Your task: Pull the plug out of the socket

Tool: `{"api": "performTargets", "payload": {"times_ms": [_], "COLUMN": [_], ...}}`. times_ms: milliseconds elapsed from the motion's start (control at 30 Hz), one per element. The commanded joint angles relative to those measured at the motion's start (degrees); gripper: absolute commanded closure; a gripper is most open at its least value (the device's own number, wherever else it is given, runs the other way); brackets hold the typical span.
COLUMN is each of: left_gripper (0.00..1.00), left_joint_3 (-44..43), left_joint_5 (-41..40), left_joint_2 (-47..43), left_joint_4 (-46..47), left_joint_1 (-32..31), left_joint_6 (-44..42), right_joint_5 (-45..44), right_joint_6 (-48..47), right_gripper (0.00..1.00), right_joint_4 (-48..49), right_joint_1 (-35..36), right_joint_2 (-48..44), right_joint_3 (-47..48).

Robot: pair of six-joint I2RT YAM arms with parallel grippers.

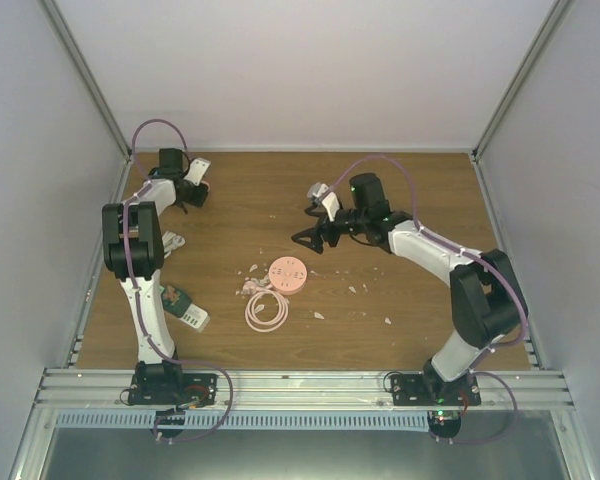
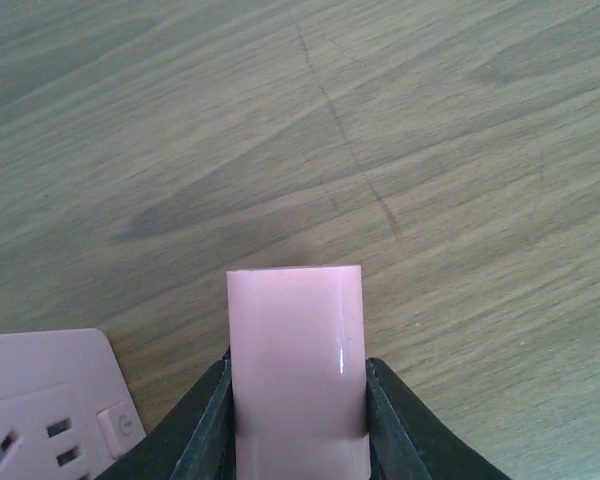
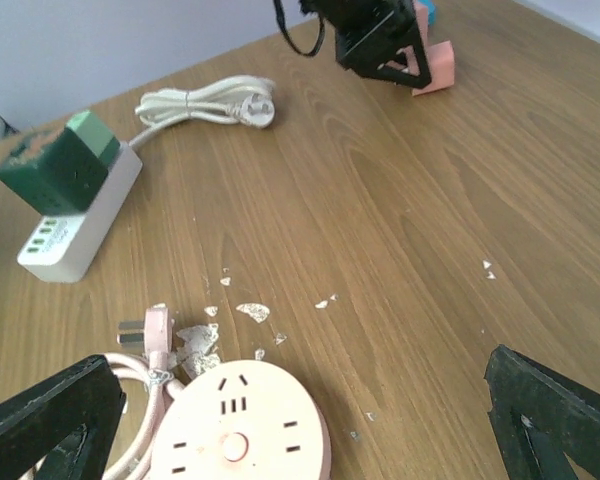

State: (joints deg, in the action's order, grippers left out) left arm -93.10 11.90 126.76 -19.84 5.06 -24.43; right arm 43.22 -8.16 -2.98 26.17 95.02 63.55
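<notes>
The wooden table [image 1: 400, 200] carries several things. The right end effector [image 1: 310, 235] hangs over the middle, released, with its jaws wide apart and nothing between them. At the near left lies a white power strip [image 3: 75, 235] with a green cube adapter [image 3: 55, 165] sitting on it, and a bundled white cable [image 3: 205, 103] lies behind it. In the middle lies a round pink socket [image 3: 245, 430] with its coiled pink cable [image 1: 265, 312].

The task's thing is at the far left. There the left end effector [image 2: 298, 362] is clenched on a pink block [image 2: 295, 330], which I take for the plug. Just beside it, to the left, is a flat pink socket [image 2: 35, 400] with holes and a switch. Whether the pins sit in it is hidden.

The plug seems light, rigid and smooth, so it may slip. I judge that the flat sides, where the fingers [image 2: 205, 430] press, are the good place to hold. The socket is light too and may lift together with the plug.

The other things lie well apart from it, so they should not disturb the pull. Small white crumbs [image 3: 250, 312] are near the round socket and farther to the right.
</notes>
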Motion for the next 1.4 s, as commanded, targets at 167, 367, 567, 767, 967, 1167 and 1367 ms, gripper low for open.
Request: {"api": "performTargets", "payload": {"times_ms": [167,367,567,767,967,1167,1367], "left_gripper": [0.43,0.33,0.1,0.01,0.01,0.01,0.01], "left_joint_3": [-0.9,2.4,7.2,11.1,14.5,17.8,23.6], "left_joint_5": [2.0,4.0,5.8,8.0,10.8,17.6,20.1], "left_joint_2": [0.0,-4.6,-10.9,-17.6,-24.6,-30.6,-35.6], "left_joint_4": [-1.8,-1.3,0.8,1.2,1.5,1.0,0.8], "left_joint_1": [0.7,0.7,0.7,0.5,0.5,0.5,0.5], "left_joint_6": [-1.0,-1.6,-2.3,-2.9,-2.3,1.5,2.0], "right_joint_5": [-11.2,-15.7,-20.0,-22.0,-25.3,-26.6,-26.7], "right_joint_6": [-10.5,-14.6,-18.2,-23.2,-27.0,-30.1,-31.1], "right_gripper": [0.0,0.03,0.1,0.18,0.29,0.34,0.4], "right_joint_4": [-5.7,-8.2,-10.4,-16.4,-19.5,-25.2,-27.7], "right_joint_1": [7.3,11.4,16.5,21.1,25.5,28.1,28.3], "right_joint_2": [2.7,4.4,6.9,11.6,15.0,19.8,21.4], "right_joint_3": [3.4,4.7,6.2,11.3,14.5,18.7,19.3]}}
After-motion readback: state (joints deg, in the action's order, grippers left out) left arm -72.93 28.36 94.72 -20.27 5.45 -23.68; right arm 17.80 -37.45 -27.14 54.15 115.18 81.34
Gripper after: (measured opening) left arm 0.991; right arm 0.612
